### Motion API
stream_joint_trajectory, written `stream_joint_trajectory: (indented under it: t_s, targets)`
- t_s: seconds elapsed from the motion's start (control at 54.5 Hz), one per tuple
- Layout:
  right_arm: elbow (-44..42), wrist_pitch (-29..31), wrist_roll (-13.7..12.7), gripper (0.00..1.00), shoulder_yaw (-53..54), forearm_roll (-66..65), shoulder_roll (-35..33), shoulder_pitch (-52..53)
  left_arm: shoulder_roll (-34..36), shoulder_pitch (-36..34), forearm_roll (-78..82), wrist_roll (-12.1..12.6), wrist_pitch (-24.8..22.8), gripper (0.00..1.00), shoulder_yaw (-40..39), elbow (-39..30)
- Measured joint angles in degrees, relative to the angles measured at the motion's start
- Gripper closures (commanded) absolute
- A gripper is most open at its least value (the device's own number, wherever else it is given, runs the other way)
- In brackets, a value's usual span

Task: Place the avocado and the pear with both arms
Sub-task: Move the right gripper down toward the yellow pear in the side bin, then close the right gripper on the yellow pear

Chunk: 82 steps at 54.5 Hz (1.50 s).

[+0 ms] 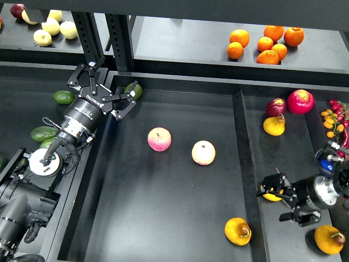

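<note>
The dark green avocado (135,89) lies in the far left corner of the middle tray (163,218), partly behind a fingertip of my left gripper (109,87). That gripper is wide open, with the avocado just outside its right finger. The orange-yellow pear (238,231), with a brownish patch, lies at the tray's near right, against the divider. My right gripper (279,201) hovers in the right compartment with its fingers spread. A small yellow fruit (271,196) shows under its upper finger; I cannot tell if they touch.
Two pink-yellow apples (159,139) (203,152) lie mid-tray. Lighter avocados (64,97) (42,133) are in the left bin. A second orange pear (329,239), a yellow pear (274,125) and red fruit (300,101) are at right. Oranges (265,43) sit on the back shelf.
</note>
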Motion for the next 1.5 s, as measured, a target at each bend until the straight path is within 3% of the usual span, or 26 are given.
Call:
stream_joint_trajectory:
  t_s: [0.954,1.358,1.505]
  targets:
    - [-11.94,0.0,-0.01,0.05,2.1,-4.62,13.62,-5.01,0.0,0.03,0.0,0.0,0.0,0.0,-0.03,0.22]
    - [-13.28,0.0,-0.01,0.26,6.5,-8.38,15.82,-8.36,0.0,0.13,0.0,0.0,0.0,0.0,-0.08,-0.01]
    - [-13.38,0.0,-0.01,0.38,7.15,-8.92,16.28,-8.79,0.0,0.24,0.0,0.0,0.0,0.0,-0.1,-0.17]
